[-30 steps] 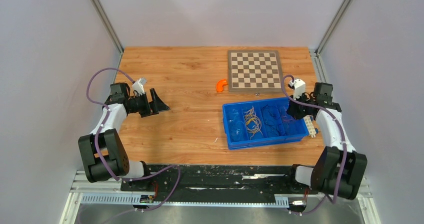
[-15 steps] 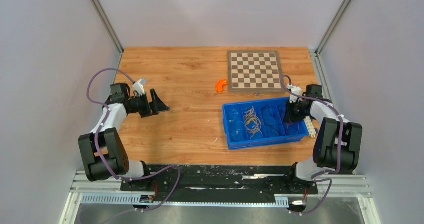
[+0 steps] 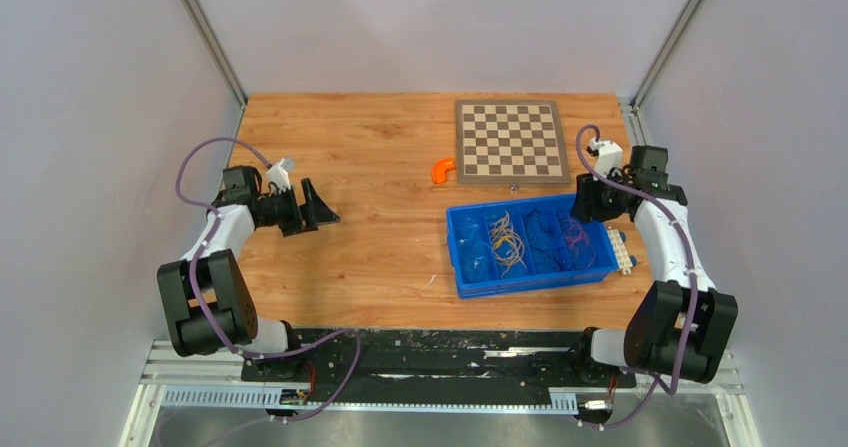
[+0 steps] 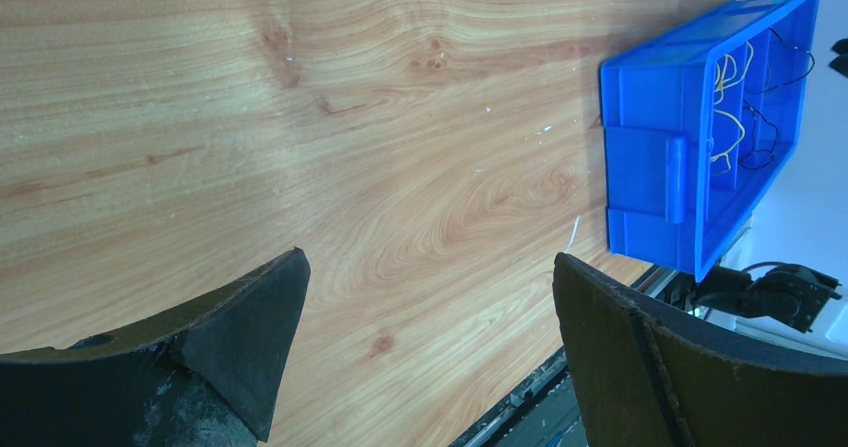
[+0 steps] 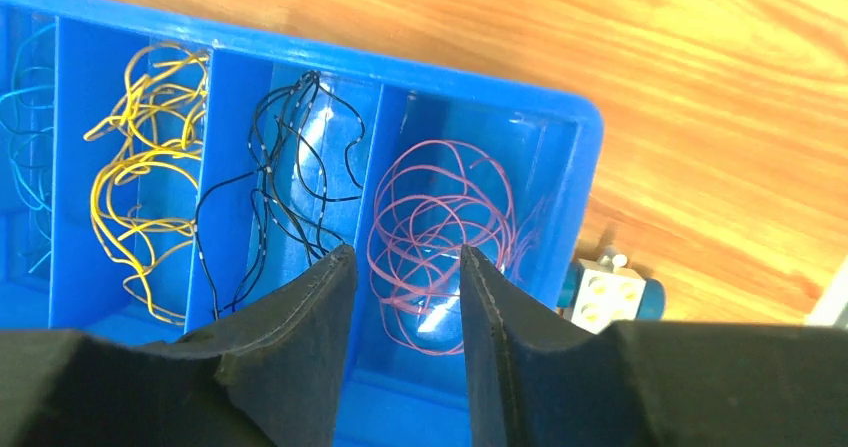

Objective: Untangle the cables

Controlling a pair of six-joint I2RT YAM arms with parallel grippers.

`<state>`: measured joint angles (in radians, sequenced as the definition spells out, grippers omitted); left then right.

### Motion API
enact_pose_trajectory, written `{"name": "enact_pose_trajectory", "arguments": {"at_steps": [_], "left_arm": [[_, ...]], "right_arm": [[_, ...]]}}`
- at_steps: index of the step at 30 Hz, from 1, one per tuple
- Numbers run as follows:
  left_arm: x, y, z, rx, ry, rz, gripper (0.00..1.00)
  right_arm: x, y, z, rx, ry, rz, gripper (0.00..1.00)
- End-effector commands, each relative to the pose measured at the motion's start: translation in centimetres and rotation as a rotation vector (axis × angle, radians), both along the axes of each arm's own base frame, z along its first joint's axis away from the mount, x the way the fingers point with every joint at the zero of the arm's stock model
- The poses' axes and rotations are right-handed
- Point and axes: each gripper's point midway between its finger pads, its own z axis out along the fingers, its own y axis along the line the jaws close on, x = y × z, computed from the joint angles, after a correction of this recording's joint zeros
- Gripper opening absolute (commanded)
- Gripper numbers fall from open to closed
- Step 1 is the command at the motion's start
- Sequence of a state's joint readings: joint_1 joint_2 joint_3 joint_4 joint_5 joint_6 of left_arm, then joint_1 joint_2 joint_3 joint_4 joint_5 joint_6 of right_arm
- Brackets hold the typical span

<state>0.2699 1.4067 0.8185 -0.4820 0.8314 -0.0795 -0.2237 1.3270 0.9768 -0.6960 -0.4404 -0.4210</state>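
The cables lie sorted in a blue divided bin [image 3: 520, 282]: bluish strands [image 3: 475, 252], a yellow bundle [image 3: 507, 242], black wires [image 3: 545, 237] and a reddish coil [image 3: 577, 235] in the right-end compartment. In the right wrist view my right gripper [image 5: 405, 257] hangs open just above the reddish coil [image 5: 440, 217], with nothing between its fingers. Beside that coil are the black wires [image 5: 275, 187] and the yellow bundle [image 5: 140, 187]. My left gripper [image 3: 325, 207] stands wide open over bare wood at the left, far from the bin [image 4: 645, 167].
A chessboard [image 3: 508, 140] lies at the back right, with a small orange piece [image 3: 441, 170] at its left edge. A white studded strip [image 3: 624, 250] rests against the bin's right end. White walls close in the table on three sides.
My right gripper has opened and risen from the bin's right-end compartment, where the reddish coil now shows. The left arm has stayed put.
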Motion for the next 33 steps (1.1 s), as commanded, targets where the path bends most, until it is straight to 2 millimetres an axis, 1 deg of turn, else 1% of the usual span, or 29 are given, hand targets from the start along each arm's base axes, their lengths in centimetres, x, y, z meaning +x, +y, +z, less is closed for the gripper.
{"name": "enact_pose_trajectory", "arguments": {"at_steps": [1, 3, 5, 7, 9, 10, 11, 12, 13, 14, 15, 16, 17, 18, 19, 20, 21, 22, 23, 24, 25, 26, 27, 28, 29, 33], "left_arm": [[1.1, 0.6, 1.2, 0.021, -0.058, 0.003, 1.0], [1.2, 0.7, 1.5, 0.029, -0.067, -0.001, 1.0], [1.3, 1.0, 1.9, 0.05, -0.075, -0.003, 1.0], [1.7, 1.4, 2.9, 0.084, -0.094, -0.007, 1.0], [2.2, 2.0, 4.5, 0.126, -0.119, -0.02, 1.0], [2.6, 2.3, 6.3, 0.146, -0.134, -0.025, 1.0], [2.8, 2.5, 7.2, 0.174, -0.16, -0.048, 1.0], [3.3, 2.8, 9.3, 0.219, -0.17, -0.056, 1.0], [3.6, 3.2, 10.2, 0.275, -0.198, -0.086, 1.0], [4.0, 3.6, 11.9, 0.368, -0.197, -0.09, 1.0], [4.2, 3.9, 12.6, 0.429, -0.206, -0.099, 1.0], [4.4, 3.8, 14.1, 0.504, -0.216, -0.111, 1.0], [4.2, 2.9, 14.6, 0.525, -0.228, -0.14, 1.0], [3.8, 2.6, 15.9, 0.543, -0.256, -0.133, 1.0], [3.6, 1.6, 16.5, 0.542, -0.291, -0.148, 1.0], [2.6, 1.0, 16.6, 0.54, -0.306, -0.14, 1.0], [2.3, -0.3, 16.9, 0.541, -0.343, -0.167, 1.0], [1.1, -0.7, 16.5, 0.553, -0.351, -0.169, 1.0], [0.7, -1.8, 16.4, 0.556, -0.378, -0.19, 1.0], [-0.4, -1.8, 15.6, 0.566, -0.37, -0.179, 1.0], [-1.1, -2.2, 14.2, 0.564, -0.352, -0.191, 1.0], [-1.7, -2.2, 14.5, 0.557, -0.363, -0.171, 1.0], [-2.3, -2.3, 13.5, 0.552, -0.339, -0.171, 1.0], [-2.8, -2.2, 13.6, 0.546, -0.342, -0.154, 1.0], [-3.3, -2.1, 13.0, 0.544, -0.333, -0.15, 1.0], [-4.1, -1.8, 11.8, 0.547, -0.298, -0.12, 1.0]], "right_arm": [[0.1, -0.2, 2.8, -0.024, -0.038, 0.018, 0.43], [0.3, -0.5, 3.8, -0.047, -0.057, 0.022, 0.48], [0.8, -0.7, 5.5, -0.06, -0.099, 0.025, 0.57], [1.3, -0.4, 8.0, -0.053, -0.164, 0.046, 0.68], [1.8, 0.4, 11.1, -0.03, -0.249, 0.079, 0.84], [2.0, 1.1, 12.8, -0.008, -0.295, 0.104, 0.9], [2.5, 1.6, 14.5, 0.021, -0.338, 0.114, 0.97], [3.0, 2.2, 16.0, 0.053, -0.371, 0.12, 1.0], [3.5, 3.0, 17.2, 0.092, -0.385, 0.124, 1.0], [4.0, 3.8, 18.5, 0.123, -0.397, 0.132, 1.0], [4.5, 4.6, 19.1, 0.144, -0.394, 0.135, 1.0], [5.0, 5.5, 19.3, 0.161, -0.386, 0.135, 1.0], [5.3, 6.4, 19.4, 0.173, -0.381, 0.134, 1.0], [5.4, 7.4, 19.1, 0.192, -0.365, 0.126, 1.0], [5.3, 8.6, 18.8, 0.215, -0.353, 0.128, 1.0], [4.9, 9.4, 18.2, 0.224, -0.344, 0.127, 1.0], [4.3, 11.0, 17.6, 0.227, -0.346, 0.152, 1.0], [3.8, 11.9, 16.8, 0.219, -0.351, 0.163, 1.0], [3.5, 12.3, 15.8, 0.208, -0.353, 0.168, 1.0], [3.0, 12.4, 14.9, 0.201, -0.349, 0.169, 1.0], [2.6, 12.3, 13.8, 0.194, -0.33, 0.164, 1.0], [2.2, 12.1, 13.1, 0.184, -0.321, 0.159, 1.0], [1.8, 11.9, 12.3, 0.176, -0.312, 0.153, 1.0], [1.4, 11.7, 12.0, 0.171, -0.314, 0.151, 1.0], [1.0, 11.6, 11.9, 0.169, -0.32, 0.15, 1.0], [0.0, 11.0, 11.9, 0.173, -0.332, 0.128, 1.0]]}}
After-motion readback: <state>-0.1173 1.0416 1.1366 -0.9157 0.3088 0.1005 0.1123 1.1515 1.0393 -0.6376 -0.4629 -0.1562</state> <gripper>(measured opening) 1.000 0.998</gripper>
